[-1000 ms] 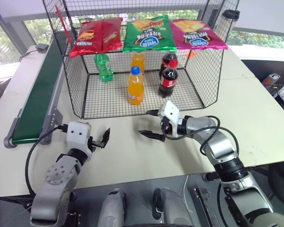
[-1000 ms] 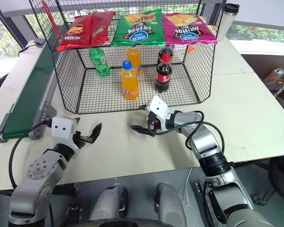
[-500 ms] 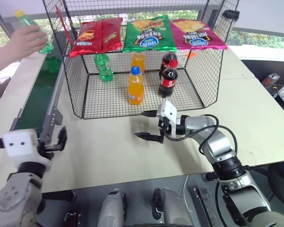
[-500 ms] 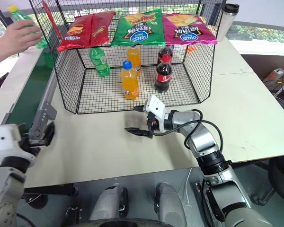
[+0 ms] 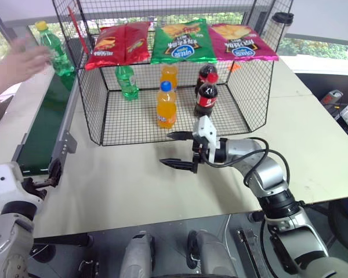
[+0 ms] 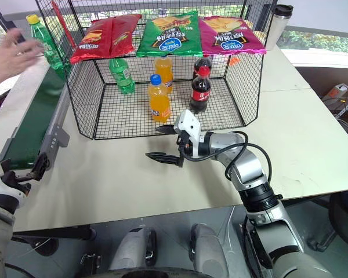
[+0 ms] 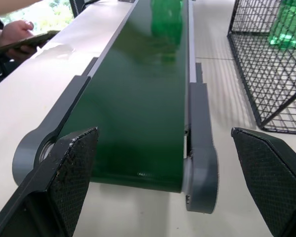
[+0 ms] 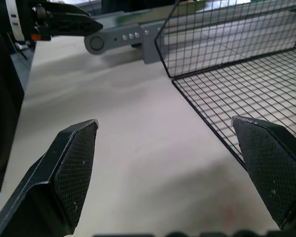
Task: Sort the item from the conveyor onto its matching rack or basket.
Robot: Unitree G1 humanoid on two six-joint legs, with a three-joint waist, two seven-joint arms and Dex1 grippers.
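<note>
While spread wide, left claw [image 7: 165,182] faces conveyor [image 7: 138,113].

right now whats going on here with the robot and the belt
A person's hand has just set a green bottle with a yellow cap upright at the conveyor's far end. The left gripper waits open at the near end. The right gripper hangs open before the wire cage.
</note>
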